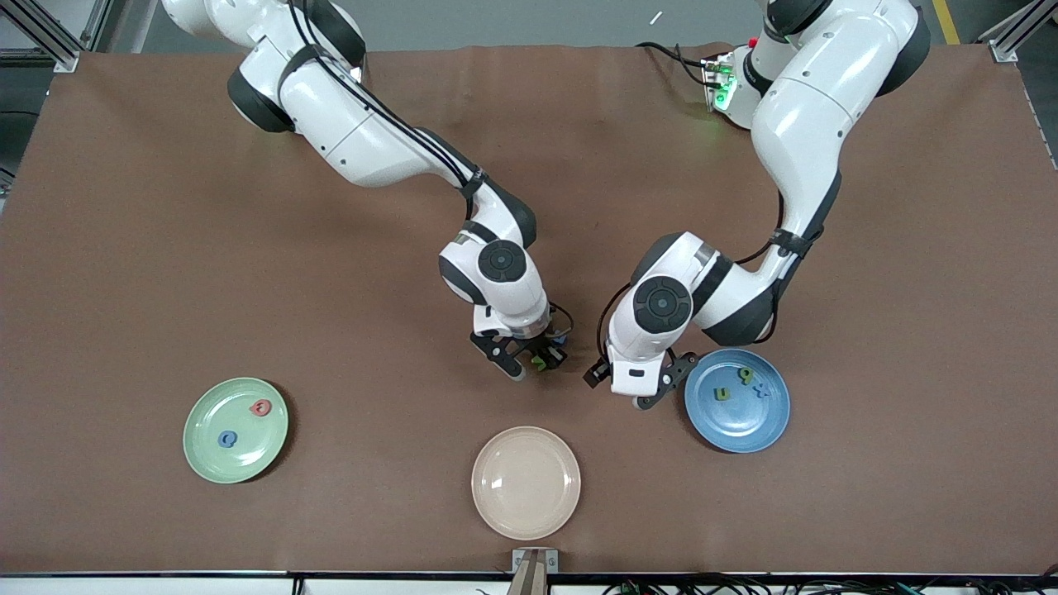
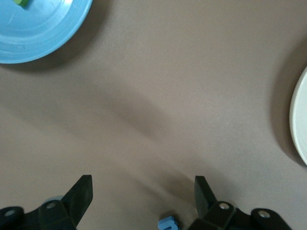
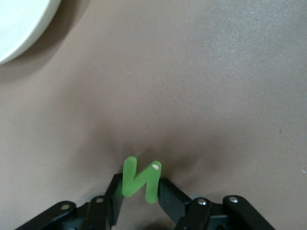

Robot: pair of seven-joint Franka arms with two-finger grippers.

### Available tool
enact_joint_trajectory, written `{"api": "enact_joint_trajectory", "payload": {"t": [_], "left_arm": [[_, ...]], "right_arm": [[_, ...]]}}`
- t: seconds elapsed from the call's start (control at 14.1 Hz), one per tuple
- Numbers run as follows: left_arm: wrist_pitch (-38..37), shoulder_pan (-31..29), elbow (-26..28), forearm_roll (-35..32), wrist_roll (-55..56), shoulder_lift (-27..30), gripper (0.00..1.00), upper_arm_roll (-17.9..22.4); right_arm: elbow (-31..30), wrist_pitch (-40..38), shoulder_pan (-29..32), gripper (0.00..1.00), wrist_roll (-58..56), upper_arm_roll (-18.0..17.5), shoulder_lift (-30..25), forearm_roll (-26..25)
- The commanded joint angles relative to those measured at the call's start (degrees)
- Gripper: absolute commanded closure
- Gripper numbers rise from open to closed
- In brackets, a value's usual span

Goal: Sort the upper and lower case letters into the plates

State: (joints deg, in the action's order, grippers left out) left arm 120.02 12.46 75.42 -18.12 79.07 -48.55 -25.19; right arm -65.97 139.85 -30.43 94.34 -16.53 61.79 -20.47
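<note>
The front camera hangs high above the long edge of the brown-covered table (image 1: pixel 165 207) facing the two white arms, and looks steeply down, taking in almost the whole surface from edge to edge.

The left wrist camera sits just above the left gripper (image 2: pixel 144 201) and looks down past its black fingertips (image 2: pixel 81 189) from close to the surface. It catches the rim of the glossy blue round plate (image 2: pixel 43 43) and an edge of the cream-beige round plate (image 2: pixel 300 120); the front view shows both plates too.

The right wrist camera looks down likewise past the right gripper (image 3: pixel 141 191), close to the surface, and shares the cream-beige plate's rim with both other views.
</note>
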Motion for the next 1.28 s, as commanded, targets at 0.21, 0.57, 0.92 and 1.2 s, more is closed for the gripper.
{"api": "enact_joint_trajectory", "payload": {"t": [0.21,0.57,0.92,1.2], "left_arm": [[0.31,-0.06,0.08,0.63,-0.06,0.13,0.06,-0.04],[0.31,0.02,0.08,0.54,-0.06,0.13,0.05,-0.04],[0.39,1.51,0.08,1.06,1.08,-0.14,0.05,-0.04],[1.44,4.49,-0.45,3.09,5.71,-1.27,0.15,0.22]], "right_arm": [[0.93,-1.33,0.63,0.92,-0.38,0.44,0.35,0.16],[0.93,-9.84,8.07,0.96,-9.50,-4.81,-2.89,0.43],[0.93,-22.75,23.19,0.97,-27.07,-15.36,-5.62,0.43],[0.93,-33.30,35.67,0.97,-44.46,-22.13,-6.06,0.34]]}}
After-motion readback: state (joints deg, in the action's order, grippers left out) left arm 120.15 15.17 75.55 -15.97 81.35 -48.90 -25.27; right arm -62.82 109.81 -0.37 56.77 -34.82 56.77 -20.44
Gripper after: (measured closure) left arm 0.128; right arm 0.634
